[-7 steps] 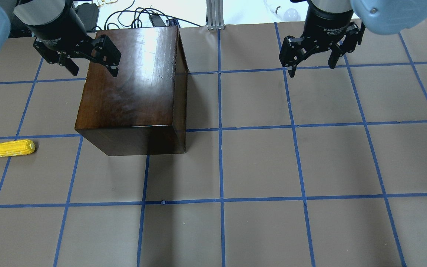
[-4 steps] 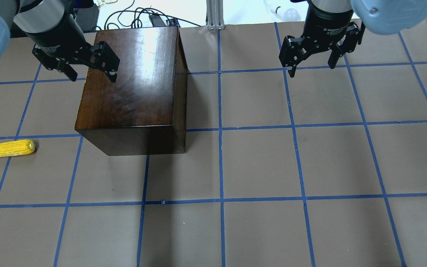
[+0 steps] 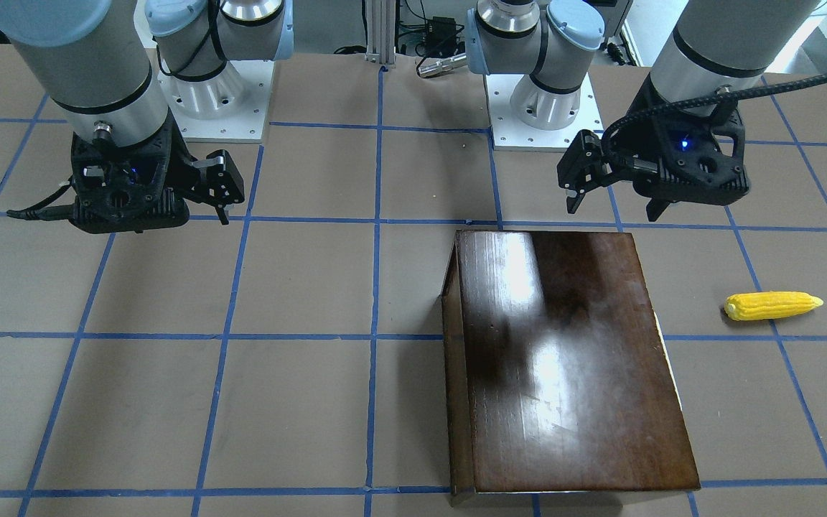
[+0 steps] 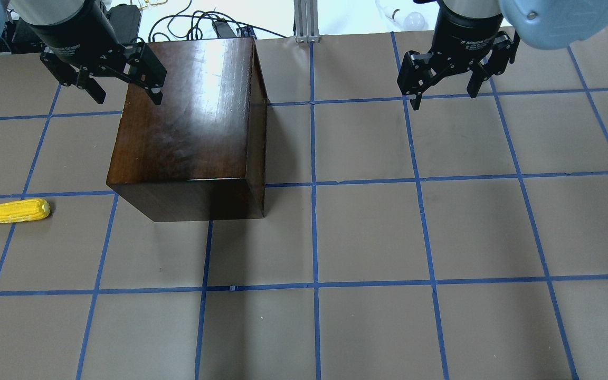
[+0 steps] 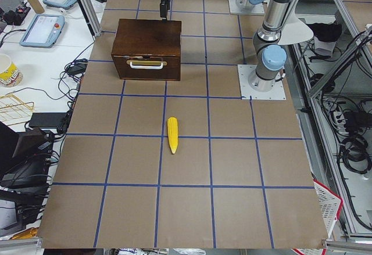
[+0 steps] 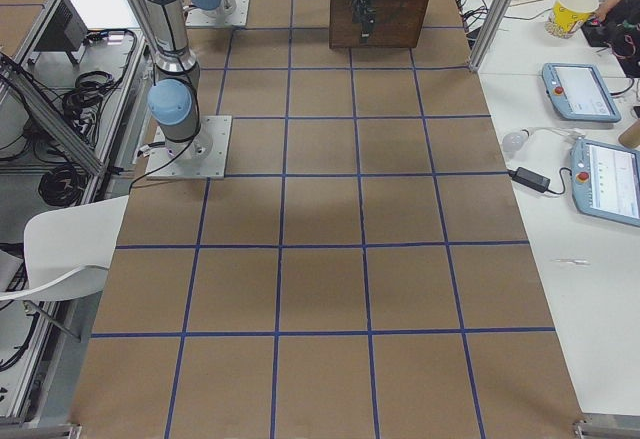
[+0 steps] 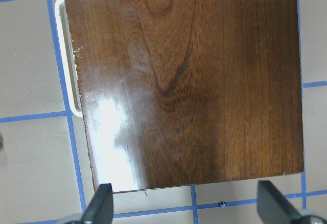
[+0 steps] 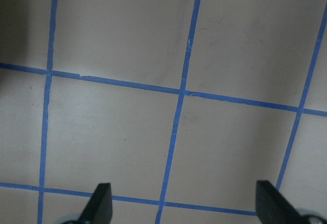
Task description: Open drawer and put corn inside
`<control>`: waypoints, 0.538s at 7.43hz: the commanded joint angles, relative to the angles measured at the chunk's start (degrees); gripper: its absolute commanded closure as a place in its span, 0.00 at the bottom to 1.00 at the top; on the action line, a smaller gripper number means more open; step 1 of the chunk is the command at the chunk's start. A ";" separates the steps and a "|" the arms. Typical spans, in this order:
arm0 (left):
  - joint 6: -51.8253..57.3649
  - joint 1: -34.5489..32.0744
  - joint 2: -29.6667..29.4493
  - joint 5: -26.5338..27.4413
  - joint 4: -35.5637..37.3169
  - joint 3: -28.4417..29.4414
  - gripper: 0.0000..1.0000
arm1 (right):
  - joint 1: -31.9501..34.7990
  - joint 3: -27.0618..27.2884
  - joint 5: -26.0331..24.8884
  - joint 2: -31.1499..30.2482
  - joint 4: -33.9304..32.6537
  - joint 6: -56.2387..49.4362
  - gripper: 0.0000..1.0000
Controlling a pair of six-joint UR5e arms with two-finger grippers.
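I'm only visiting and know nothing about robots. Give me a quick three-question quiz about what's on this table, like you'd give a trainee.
1. True or false: the corn lies inside the drawer.
2. Which is nearer the wooden box? A) the right gripper B) the left gripper C) both equally far
3. Fill in: both grippers hold nothing, and their jaws stand ____.

Key:
1. False. It lies on the table beside the box, and the drawer is shut.
2. B
3. open
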 commanded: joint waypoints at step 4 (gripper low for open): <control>-0.16 -0.07 -0.02 0.37 -0.43 0.13 0.00 | 0.00 0.00 0.00 0.00 0.05 0.02 0.00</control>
